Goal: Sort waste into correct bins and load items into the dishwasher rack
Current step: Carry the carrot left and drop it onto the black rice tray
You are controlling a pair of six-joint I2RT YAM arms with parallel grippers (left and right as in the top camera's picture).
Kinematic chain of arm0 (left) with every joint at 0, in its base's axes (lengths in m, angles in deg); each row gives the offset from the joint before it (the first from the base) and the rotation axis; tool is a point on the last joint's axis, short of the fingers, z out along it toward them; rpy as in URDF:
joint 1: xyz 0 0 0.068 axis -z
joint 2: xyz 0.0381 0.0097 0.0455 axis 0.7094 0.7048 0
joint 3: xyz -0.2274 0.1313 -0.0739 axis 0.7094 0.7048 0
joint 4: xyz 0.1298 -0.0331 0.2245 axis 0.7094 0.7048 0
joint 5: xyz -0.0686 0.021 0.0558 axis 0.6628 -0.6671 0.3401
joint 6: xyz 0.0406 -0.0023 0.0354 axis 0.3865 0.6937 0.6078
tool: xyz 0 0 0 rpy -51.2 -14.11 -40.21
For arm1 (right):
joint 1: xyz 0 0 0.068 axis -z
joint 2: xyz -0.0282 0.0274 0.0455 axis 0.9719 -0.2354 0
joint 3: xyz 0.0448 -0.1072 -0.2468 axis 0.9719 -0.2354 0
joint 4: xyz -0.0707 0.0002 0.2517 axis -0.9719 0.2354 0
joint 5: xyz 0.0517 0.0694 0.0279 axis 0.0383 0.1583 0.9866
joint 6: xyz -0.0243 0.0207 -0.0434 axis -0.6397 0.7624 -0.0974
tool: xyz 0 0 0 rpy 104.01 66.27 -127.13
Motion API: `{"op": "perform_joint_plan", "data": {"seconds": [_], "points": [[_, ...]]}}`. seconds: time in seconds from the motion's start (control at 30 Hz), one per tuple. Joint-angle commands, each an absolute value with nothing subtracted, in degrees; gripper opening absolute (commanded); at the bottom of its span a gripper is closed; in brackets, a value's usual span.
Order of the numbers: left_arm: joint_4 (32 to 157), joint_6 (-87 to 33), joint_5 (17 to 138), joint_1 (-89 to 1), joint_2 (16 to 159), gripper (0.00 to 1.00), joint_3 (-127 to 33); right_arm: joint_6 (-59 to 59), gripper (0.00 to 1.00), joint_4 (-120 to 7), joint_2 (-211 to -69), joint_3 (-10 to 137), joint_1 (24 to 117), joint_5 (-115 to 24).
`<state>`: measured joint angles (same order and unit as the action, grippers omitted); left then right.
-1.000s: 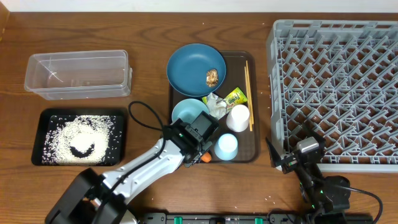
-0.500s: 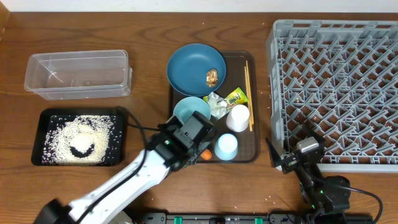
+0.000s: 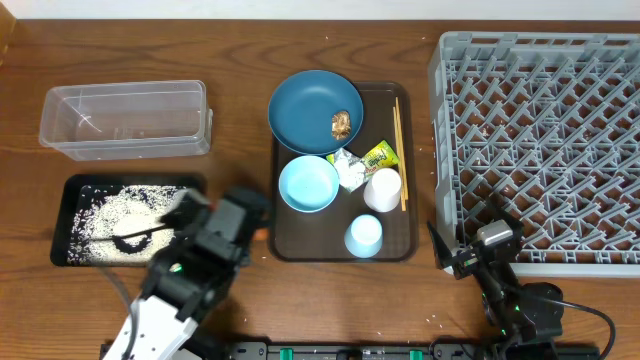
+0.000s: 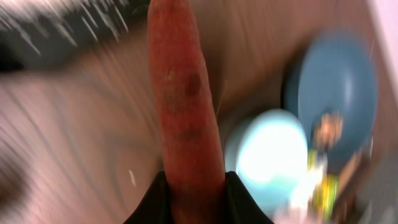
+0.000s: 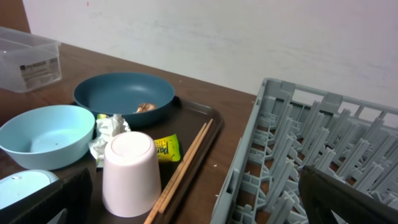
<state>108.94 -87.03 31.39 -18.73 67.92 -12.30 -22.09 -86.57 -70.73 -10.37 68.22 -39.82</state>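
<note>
My left arm had swung off the brown serving tray [image 3: 288,246] toward the black tray [image 3: 68,186].
The left gripper [image 4: 193,196] was clamped on one end of the orange carrot [image 4: 183,106], carrying it above bare table just beside the black tray of rice [image 3: 120,215]; I judged the drop was next. The pale blue bowl [image 3: 308,184] lay uncovered behind. My right gripper [image 5: 196,202] waited spread wide, empty, beside the dishwasher rack [image 3: 540,100].
</note>
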Motion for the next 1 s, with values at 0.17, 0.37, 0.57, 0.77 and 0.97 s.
{"op": "perform_joint_plan", "data": {"seconds": [0.17, 0.37, 0.57, 0.77, 0.97], "points": [[104.51, -77.28, 16.37, -34.42, 66.84, 0.08, -12.0, -22.48, 0.99, -86.33, -70.75, -10.44, 68.49, -39.71], [91.07, -58.51, 35.48, -47.65, 72.2, 0.09, -12.17, -22.48, 0.99, -86.33, -70.75, -10.44, 68.49, -39.71], [90.15, -58.99, 45.71, -63.27, 77.99, 0.09, -12.28, -22.48, 0.99, -86.33, -70.75, -10.44, 68.49, -39.73], [89.38, -58.94, 50.34, -74.79, 83.98, 0.09, -12.28, -22.48, 0.99, -86.33, -70.75, -10.44, 68.49, -39.73], [84.14, -58.48, 54.4, -78.29, 94.34, 0.08, -12.26, -22.48, 0.99, -86.33, -70.75, -10.44, 68.49, -39.73]]}}
